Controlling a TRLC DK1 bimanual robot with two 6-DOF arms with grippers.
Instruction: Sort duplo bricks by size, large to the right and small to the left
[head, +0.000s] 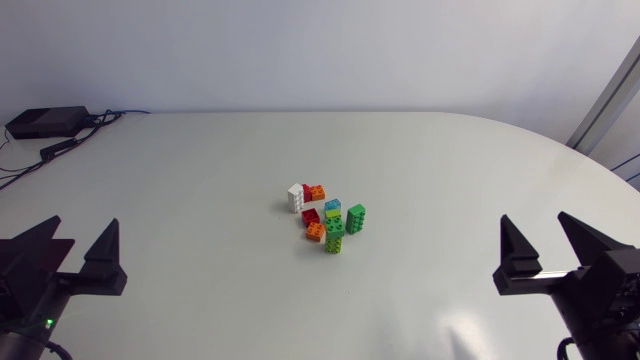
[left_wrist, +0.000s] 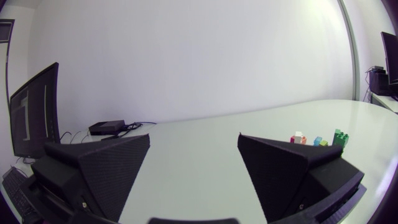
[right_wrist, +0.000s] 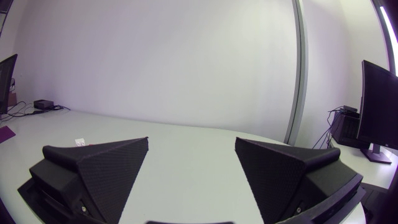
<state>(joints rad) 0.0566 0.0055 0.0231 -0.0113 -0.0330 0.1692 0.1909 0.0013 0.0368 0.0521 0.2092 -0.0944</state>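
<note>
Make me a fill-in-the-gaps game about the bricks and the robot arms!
1. The bricks all sit in one pile in the ___ of the table.
2. The left end effector and the right end effector are both ___ and hold nothing.
3. The two tall bricks in the pile are coloured ___.

Missing words: middle; open; white and green.

head view: the edges cut off the left gripper (head: 84, 222) and right gripper (head: 535, 217). the bricks (head: 326, 218) stand packed, some hiding others; their count is unclear. left wrist view: a finger (left_wrist: 292, 168) hides part of them. right wrist view: a white speck (right_wrist: 79, 142) is too small to tell.
</note>
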